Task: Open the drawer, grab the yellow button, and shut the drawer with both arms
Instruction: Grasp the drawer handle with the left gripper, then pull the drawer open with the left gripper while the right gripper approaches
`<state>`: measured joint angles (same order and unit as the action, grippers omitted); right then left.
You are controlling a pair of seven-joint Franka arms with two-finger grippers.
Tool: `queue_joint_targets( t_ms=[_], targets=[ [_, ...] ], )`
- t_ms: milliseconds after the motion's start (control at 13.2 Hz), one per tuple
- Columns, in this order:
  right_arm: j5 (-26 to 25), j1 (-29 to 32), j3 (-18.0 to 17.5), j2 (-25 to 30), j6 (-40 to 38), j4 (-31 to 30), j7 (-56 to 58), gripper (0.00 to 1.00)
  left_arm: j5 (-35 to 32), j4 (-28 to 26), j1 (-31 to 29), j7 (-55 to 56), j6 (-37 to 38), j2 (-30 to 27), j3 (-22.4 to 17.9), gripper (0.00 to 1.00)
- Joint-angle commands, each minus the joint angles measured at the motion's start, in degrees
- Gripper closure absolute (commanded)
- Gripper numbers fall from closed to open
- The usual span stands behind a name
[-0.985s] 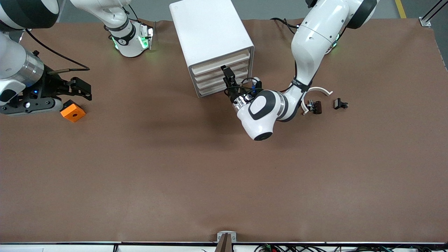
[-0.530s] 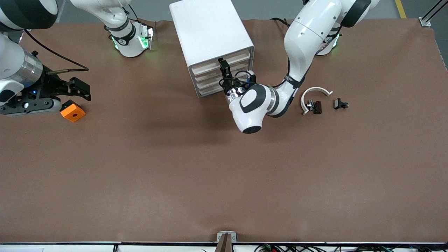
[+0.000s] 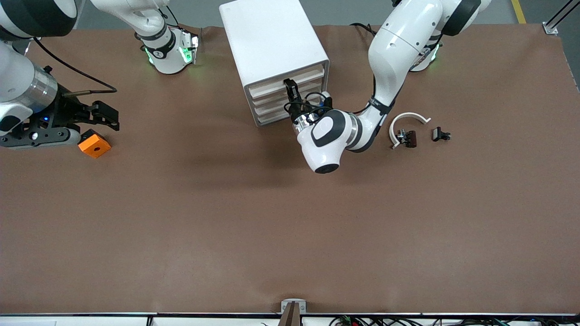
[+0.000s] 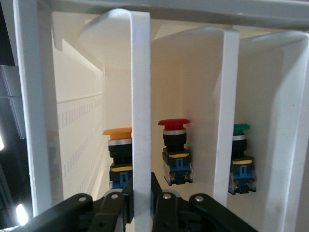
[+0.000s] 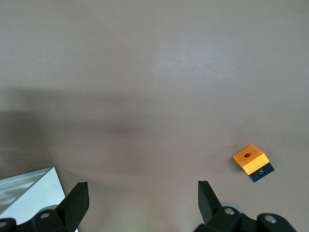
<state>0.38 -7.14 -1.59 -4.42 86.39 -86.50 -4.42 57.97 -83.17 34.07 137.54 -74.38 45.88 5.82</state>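
The white cabinet [image 3: 267, 40] stands at the middle of the table near the robots' bases. My left gripper [image 3: 290, 90] is at its cream front, at one of the upper drawers [image 3: 272, 87]. In the left wrist view my left gripper [image 4: 141, 193] is shut on that drawer's white front lip [image 4: 141, 121]. Past the lip the button [image 4: 119, 157] with the orange-yellow cap stands inside the drawer. My right gripper [image 3: 108, 118] is open and empty over the table at the right arm's end, and it also shows in the right wrist view [image 5: 142, 193].
Red-capped [image 4: 175, 154] and green-capped [image 4: 240, 157] buttons stand beside the orange-yellow one. An orange square block [image 3: 94, 146] lies beside my right gripper, also in the right wrist view [image 5: 252, 162]. A white curved band [image 3: 408, 118] and black clips [image 3: 440, 134] lie toward the left arm's end.
My left gripper has moved in toward the cabinet and now sits at the upper drawer's front. The right arm has barely moved.
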Motion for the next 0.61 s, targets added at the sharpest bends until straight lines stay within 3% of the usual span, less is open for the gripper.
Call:
queue_joint_targets(
  t_ms=[0,303,530],
  targets=[
    [-0.1,-2.9,0.0,-0.1,-0.9,1.6,-6.3,0.0,-0.3,1.0,-2.8,0.5,0.2,1.2,-0.8,1.0],
    [-0.1,-8.2,0.0,0.0,-1.0,2.0,-16.5,0.0,0.0,1.3,-4.4,0.4,-1.2,1.8,-4.1,1.0],
    [-0.2,-15.5,0.0,0.1,-2.0,2.7,-34.3,0.0,0.0,1.5,-4.4,0.4,-2.2,1.9,-7.1,1.0]
  ],
)
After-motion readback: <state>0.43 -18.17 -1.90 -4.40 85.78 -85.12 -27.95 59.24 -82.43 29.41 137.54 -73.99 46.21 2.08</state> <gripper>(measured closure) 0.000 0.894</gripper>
